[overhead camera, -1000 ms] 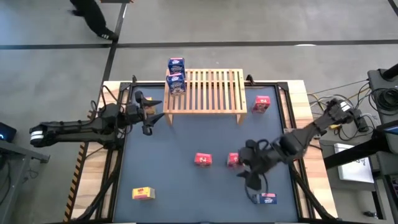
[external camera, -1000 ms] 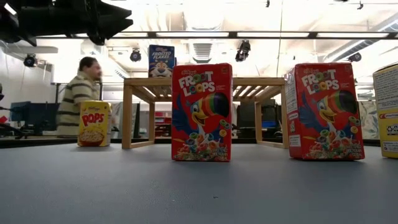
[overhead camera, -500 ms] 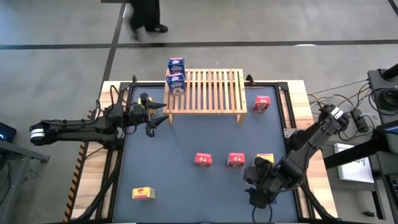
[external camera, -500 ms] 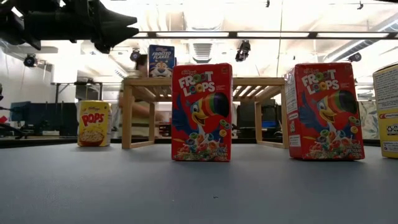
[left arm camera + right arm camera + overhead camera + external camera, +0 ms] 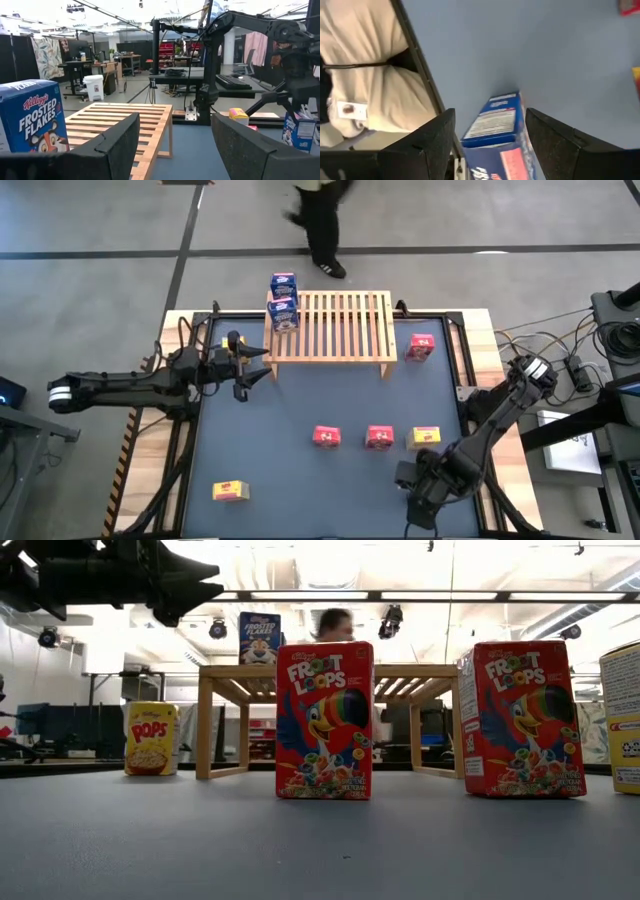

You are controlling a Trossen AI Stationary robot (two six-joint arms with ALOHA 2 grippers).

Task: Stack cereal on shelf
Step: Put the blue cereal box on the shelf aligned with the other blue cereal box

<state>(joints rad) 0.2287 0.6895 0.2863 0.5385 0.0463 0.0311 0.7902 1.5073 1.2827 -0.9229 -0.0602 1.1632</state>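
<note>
My right jaws hang wide over the near right edge of the desk [image 5: 300, 480], one finger [image 5: 427, 145] on each side of a blue box [image 5: 495, 125]. Neither finger touches it as far as I can see, so nothing is held yet. My left jaws are also wide and empty, waiting just off the left front corner of the shelf [image 5: 340, 325].

Two blue boxes [image 5: 283, 313] already sit at the shelf's left end. On the desk stand three red boxes [image 5: 326, 436], two in a row and one by the shelf's right leg. A yellow box [image 5: 427, 437] ends that row, and another yellow box [image 5: 231, 491] stands at the near left.

The worry is the edge. This box lies close to the desk's rim, and it looks roughly centred between my fingers. If I close off-centre, I think one finger meets it first and shoves it sideways, perhaps over the side. I cannot tell whether it stands or lies flat. A grip on the wrong faces could bring it up tilted, and then it would sit badly on the slats. Squeezing too hard would dent the cardboard. The row of boxes also stands between me and the shelf, so a low carry could topple one. My left arm waits near the place I am headed.
</note>
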